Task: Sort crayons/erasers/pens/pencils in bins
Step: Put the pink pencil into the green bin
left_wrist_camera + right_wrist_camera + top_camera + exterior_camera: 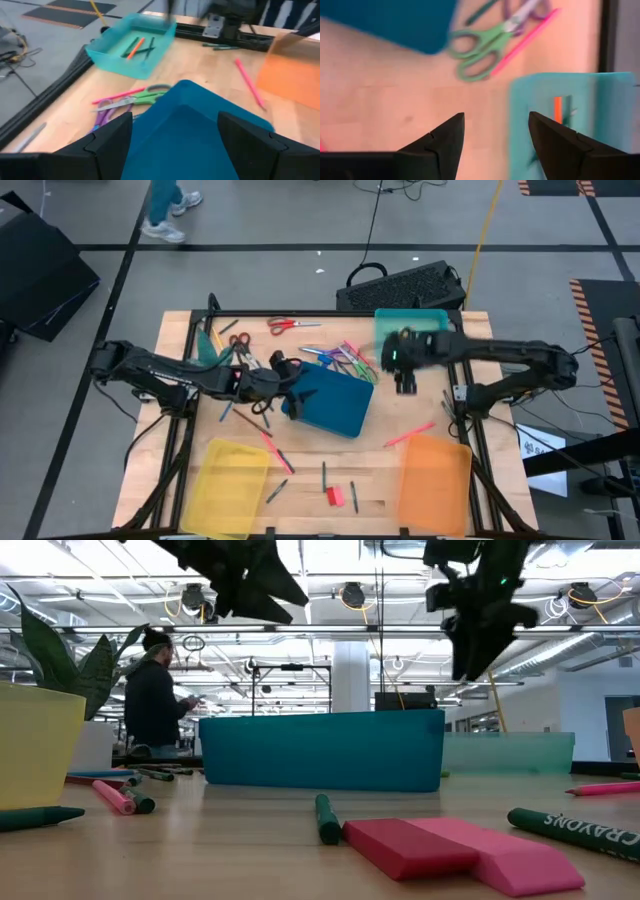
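- The red and pink chunky erasers (335, 496) lie low in the high view's centre, between the translucent yellow bin (232, 485) and the orange bin (434, 483).
- The left gripper (285, 385), jaws spread and empty, hovers at the opaque dark blue bin (335, 402), mid-frame.
- The right gripper (405, 380), also spread and empty, hangs beside the translucent teal bin (410, 323), upper centre.
- Best to come straight down over one eraser and close across its narrow sides.

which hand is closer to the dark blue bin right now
Left. The left hand hangs open right at the dark blue bin's edge, with the bin filling its wrist view. The right hand hangs open off to the bin's other side, nearer the teal bin.
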You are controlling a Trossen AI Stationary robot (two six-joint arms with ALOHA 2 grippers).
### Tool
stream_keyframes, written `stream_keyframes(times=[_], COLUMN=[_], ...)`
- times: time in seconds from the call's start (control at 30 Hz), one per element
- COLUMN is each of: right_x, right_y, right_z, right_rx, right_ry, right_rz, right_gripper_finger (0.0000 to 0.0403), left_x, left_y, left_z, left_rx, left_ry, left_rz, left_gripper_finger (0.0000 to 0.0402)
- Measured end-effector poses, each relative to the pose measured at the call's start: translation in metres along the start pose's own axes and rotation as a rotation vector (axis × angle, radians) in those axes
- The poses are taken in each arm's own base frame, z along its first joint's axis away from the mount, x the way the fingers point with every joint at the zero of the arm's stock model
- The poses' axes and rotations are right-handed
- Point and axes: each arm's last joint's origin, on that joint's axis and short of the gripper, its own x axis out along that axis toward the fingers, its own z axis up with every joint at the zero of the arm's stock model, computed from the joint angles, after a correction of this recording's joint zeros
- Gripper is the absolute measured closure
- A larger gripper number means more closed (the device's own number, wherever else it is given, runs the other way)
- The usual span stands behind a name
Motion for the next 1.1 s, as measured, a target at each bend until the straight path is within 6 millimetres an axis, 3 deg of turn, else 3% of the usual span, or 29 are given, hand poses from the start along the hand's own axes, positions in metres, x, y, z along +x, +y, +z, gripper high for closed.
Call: stream_keyframes(times=[0.13,0.3,0.6,0.73,0.9,1.1], right_x=[0.000,0.016,0.038,0.054,0.070,0.076], right_y=[0.050,0.106,0.178,0.195,0.202,0.204], right_z=[0.006,0.015,0.032,0.029,0.028,0.028], right_rx=[0.000,0.003,-0.104,-0.131,-0.133,-0.148], right_ry=[0.059,0.139,0.260,0.291,0.337,0.351], right_rz=[0.031,0.125,0.186,0.169,0.146,0.145], right_gripper_finger=[0.0190,0.0190,0.0190,0.0190,0.0198,0.0256], left_x=[-0.004,-0.005,-0.005,-0.006,-0.007,-0.007], left_y=[0.001,0.002,0.001,-0.001,-0.003,-0.003], left_z=[0.005,0.004,0.003,0.002,0.002,0.002], left_rx=[0.014,0.031,0.001,-0.002,0.001,0.002], left_ry=[-0.033,-0.024,-0.018,-0.015,-0.014,-0.011], left_rz=[0.007,0.011,0.012,0.004,-0.004,-0.007], left_gripper_finger=[0.0105,0.0105,0.0105,0.0105,0.0105,0.0105])
